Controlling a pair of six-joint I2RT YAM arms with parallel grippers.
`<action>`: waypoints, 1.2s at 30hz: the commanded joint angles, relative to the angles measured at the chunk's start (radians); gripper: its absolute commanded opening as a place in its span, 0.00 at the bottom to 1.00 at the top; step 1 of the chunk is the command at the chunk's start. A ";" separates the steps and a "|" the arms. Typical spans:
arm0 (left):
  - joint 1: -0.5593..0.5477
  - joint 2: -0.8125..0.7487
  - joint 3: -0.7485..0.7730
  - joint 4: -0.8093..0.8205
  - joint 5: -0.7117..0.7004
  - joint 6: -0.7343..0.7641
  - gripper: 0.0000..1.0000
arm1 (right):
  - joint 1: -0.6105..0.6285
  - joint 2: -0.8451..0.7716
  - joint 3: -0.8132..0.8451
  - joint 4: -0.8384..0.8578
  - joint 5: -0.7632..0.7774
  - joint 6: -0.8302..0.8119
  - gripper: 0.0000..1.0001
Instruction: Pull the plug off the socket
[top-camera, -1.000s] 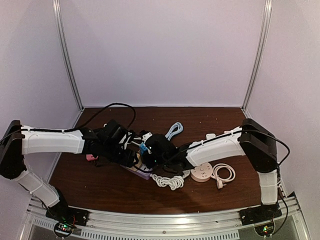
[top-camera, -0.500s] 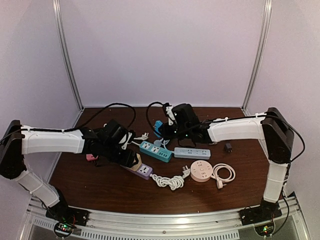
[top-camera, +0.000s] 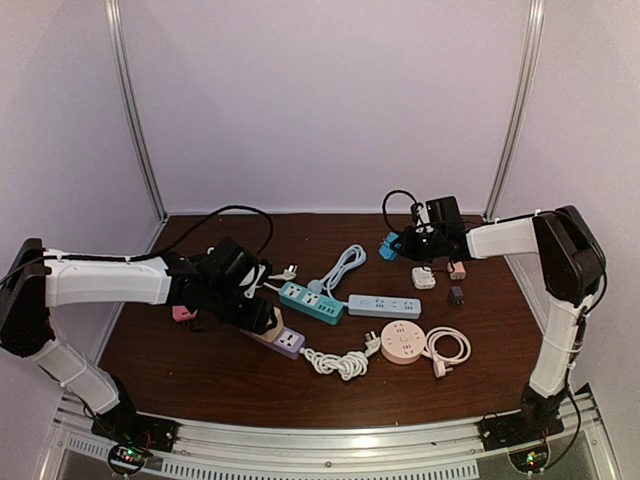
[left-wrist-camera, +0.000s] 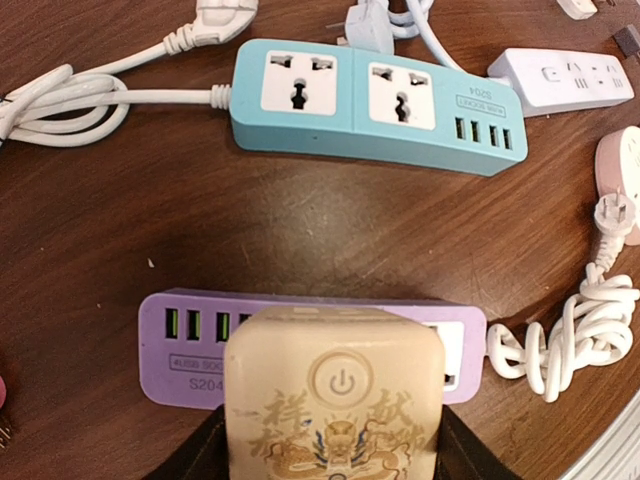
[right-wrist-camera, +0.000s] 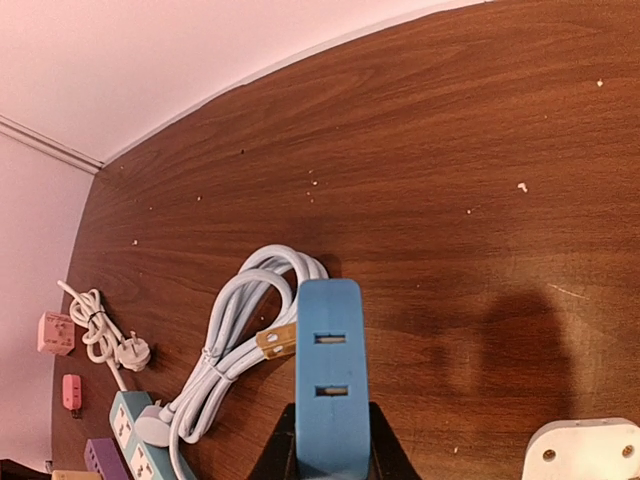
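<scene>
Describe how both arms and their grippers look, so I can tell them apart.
Both match: left arm and right arm have white shell links, black joint housings and black cables looping alongside. The left gripper and right gripper are black, two-fingered. No markings visible.

S204 on purple power strip

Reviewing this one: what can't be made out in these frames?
- Left wrist view: the beige plug covers its socket on the purple strip, so whether its pins are seated is hidden.
- Same view: the left fingers are cut off by the bottom edge.
- Right wrist view: the blue adapter and the right fingers run off the bottom edge.
</scene>
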 joint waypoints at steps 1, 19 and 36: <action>-0.022 0.056 -0.007 -0.115 0.074 -0.010 0.15 | -0.019 0.043 -0.008 0.051 -0.130 0.042 0.00; -0.022 0.070 0.005 -0.116 0.073 -0.007 0.30 | -0.037 0.097 -0.008 -0.031 -0.132 0.054 0.19; -0.022 0.070 0.027 -0.121 0.068 0.019 0.50 | 0.007 -0.046 -0.021 -0.182 0.036 -0.069 0.60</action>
